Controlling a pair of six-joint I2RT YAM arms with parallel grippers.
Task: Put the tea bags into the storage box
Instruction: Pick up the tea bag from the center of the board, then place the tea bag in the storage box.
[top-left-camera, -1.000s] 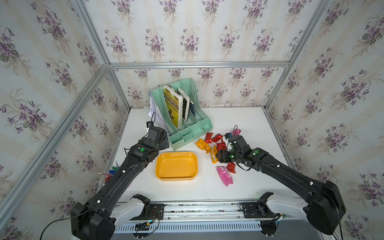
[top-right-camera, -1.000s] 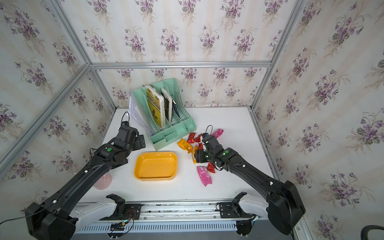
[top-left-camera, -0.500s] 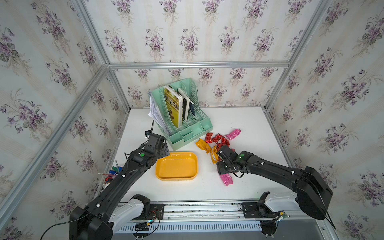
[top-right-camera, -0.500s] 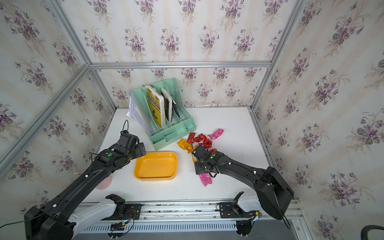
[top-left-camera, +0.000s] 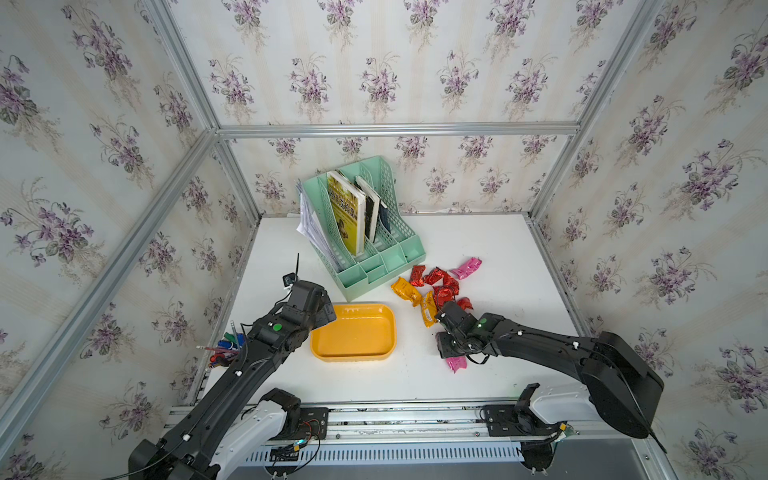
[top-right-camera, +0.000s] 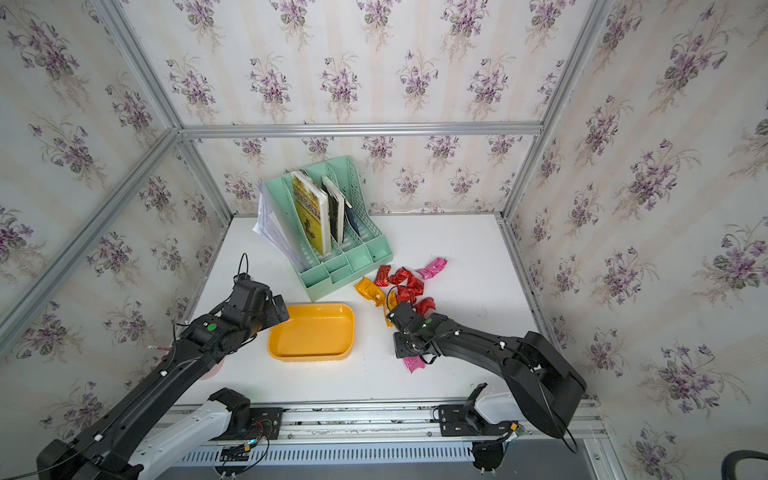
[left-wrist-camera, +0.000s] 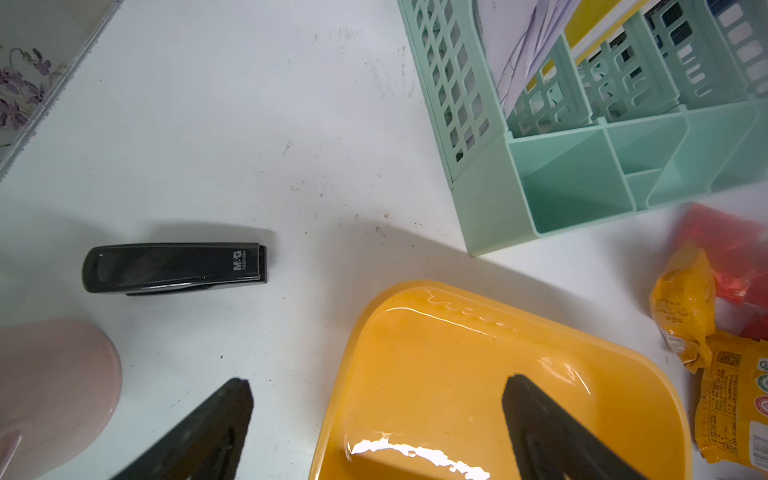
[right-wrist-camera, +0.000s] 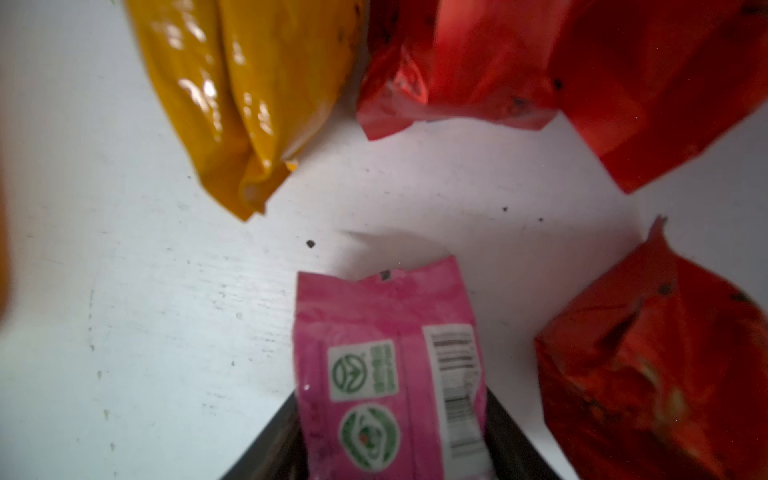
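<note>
left hand (left-wrist-camera: 376, 384): spread, one finger over the box (top-left-camera: 353, 356), the other over the desk (top-left-camera: 498, 241) beside it.
right hand (right-wrist-camera: 390, 397): we see it pinching a pink bag (right-wrist-camera: 374, 332) by its long sides, low on the desk.
tea bags (top-left-camera: 440, 286): red and yellow heap on the desk, near the box but apart from it.
box: on the desk, just in front of the rack (top-left-camera: 374, 257).
</note>
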